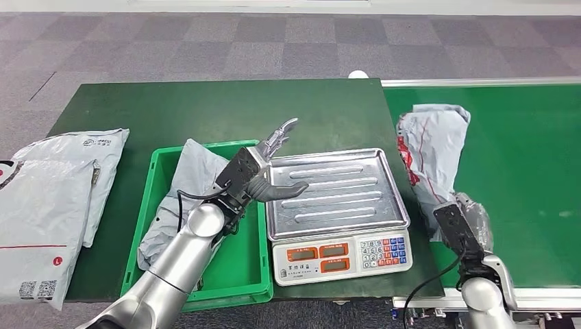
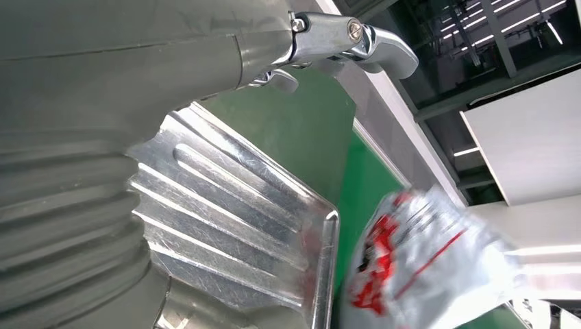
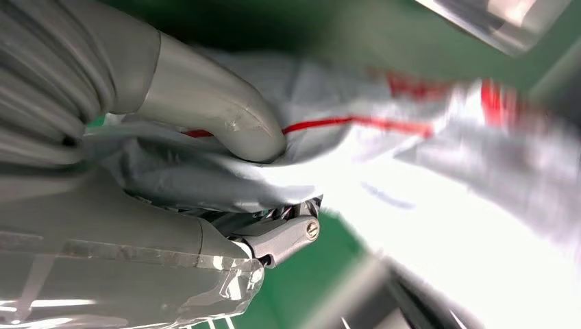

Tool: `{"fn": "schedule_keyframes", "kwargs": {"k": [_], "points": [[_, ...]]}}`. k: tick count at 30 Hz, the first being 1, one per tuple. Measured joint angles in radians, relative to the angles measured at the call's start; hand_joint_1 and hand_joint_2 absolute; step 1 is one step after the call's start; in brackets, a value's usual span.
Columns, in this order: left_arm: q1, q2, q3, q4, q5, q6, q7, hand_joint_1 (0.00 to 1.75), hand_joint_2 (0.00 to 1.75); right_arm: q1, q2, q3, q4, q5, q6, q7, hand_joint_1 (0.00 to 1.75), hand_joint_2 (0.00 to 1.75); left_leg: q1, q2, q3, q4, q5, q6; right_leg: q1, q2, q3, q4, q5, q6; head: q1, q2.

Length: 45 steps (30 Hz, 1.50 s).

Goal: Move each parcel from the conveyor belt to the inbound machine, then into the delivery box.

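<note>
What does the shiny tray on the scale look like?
The tray is a silvery metal pan, rectangular with rounded corners, a raised rim and long pressed ridges across its floor. Fine scratches show in the left wrist view. It sits flat on top of the white scale, on the dark table between the green bin and the belt. Nothing lies in it. The left robot hand hangs open over its far-left corner; whether it touches the tray is unclear.

scale (image 1: pixel 340 212) centre, on table (image 1: pixel 205 110) | crate (image 1: pixel 253 274) left of it, parcel (image 1: pixel 192 171) inside | conveyor belt (image 1: pixel 521 137) right, parcel held above it by right hand | two parcels (image 1: pixel 48 199) far left
</note>
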Motion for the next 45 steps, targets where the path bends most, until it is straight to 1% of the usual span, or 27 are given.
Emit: {"fn": "schedule_keyframes", "kwargs": {"k": [4,8,13,19,23,27,32,35,38,43,45], "points": [[-0.002,-0.004,0.0,0.004,0.012,0.0,-0.001,0.0,1.75,0.002,0.0,-0.001,-0.123,0.012,-0.069,-0.008,1.75,1.75,-0.001,-0.002,0.0,0.001,0.0,0.001,-0.001,-0.002,0.0,0.0,0.0,0.0,0.0,0.0],[-0.011,-0.013,0.0,0.01,0.03,0.001,0.001,0.0,1.75,-0.003,-0.008,-0.019,-0.189,-0.019,-0.087,-0.029,1.75,1.75,-0.003,-0.004,-0.001,0.001,0.0,0.002,-0.004,-0.003,0.001,0.0,0.0,0.002,0.0,0.0],[-0.024,-0.02,0.0,0.022,0.056,0.019,0.003,0.0,1.75,-0.04,-0.019,-0.028,-0.205,-0.054,-0.078,-0.046,1.75,1.75,-0.005,-0.005,-0.001,0.001,0.001,0.003,-0.005,-0.003,0.001,0.0,0.001,0.003,0.0,0.0],[-0.031,-0.024,0.0,0.034,0.064,0.03,0.003,0.0,1.75,-0.079,-0.027,-0.028,-0.205,-0.061,-0.069,-0.051,1.75,1.75,-0.005,-0.005,-0.001,0.001,0.001,0.004,-0.005,-0.004,0.001,0.0,0.001,0.004,0.0,0.0],[-0.033,-0.025,0.0,0.038,0.076,0.043,0.003,0.0,1.75,-0.133,-0.029,-0.017,-0.196,-0.079,-0.032,-0.045,1.75,1.75,-0.005,-0.005,-0.002,0.001,0.002,0.004,-0.005,-0.003,0.001,0.0,0.001,0.004,0.0,0.0],[-0.047,-0.031,0.0,0.043,0.083,0.052,0.006,0.0,1.75,-0.2,-0.029,0.041,-0.154,-0.134,0.081,-0.004,1.75,1.75,-0.005,-0.005,-0.002,0.001,0.003,0.004,-0.004,-0.004,0.001,0.0,0.001,0.004,0.0,0.0],[-0.065,-0.035,0.0,0.051,0.083,0.065,0.012,0.0,1.75,-0.224,-0.028,0.12,-0.096,-0.162,0.125,0.0,1.75,1.75,-0.004,-0.009,-0.003,0.001,0.004,0.004,-0.004,-0.009,0.001,0.0,0.001,0.004,0.0,0.0],[-0.066,-0.034,0.0,0.051,0.083,0.078,0.019,0.0,1.75,-0.226,-0.026,0.19,-0.051,-0.175,0.171,0.005,1.75,1.75,-0.004,-0.01,-0.003,0.001,0.004,0.004,-0.004,-0.008,0.001,0.0,0.001,0.004,0.0,0.0],[-0.061,-0.031,0.0,0.046,0.084,0.089,0.025,0.0,1.75,-0.225,-0.012,0.282,0.006,-0.174,0.179,0.007,1.75,1.75,-0.004,-0.01,-0.004,0.001,0.004,0.004,-0.004,-0.009,0.001,0.0,0.001,0.004,0.0,0.0],[-0.05,-0.022,0.0,0.035,0.092,0.1,0.035,0.0,1.75,-0.24,0.03,0.424,0.084,-0.165,0.174,0.022,1.75,1.75,-0.004,-0.01,-0.004,0.001,0.004,0.004,-0.003,-0.009,0.001,0.0,0.001,0.004,0.0,0.0],[-0.05,-0.021,0.0,0.035,0.094,0.101,0.037,0.0,1.75,-0.249,0.043,0.468,0.106,-0.173,0.175,0.025,0.87,1.75,-0.004,-0.01,-0.003,0.001,0.004,0.004,-0.004,-0.009,0.001,0.0,0.001,0.004,0.0,0.0]]}}
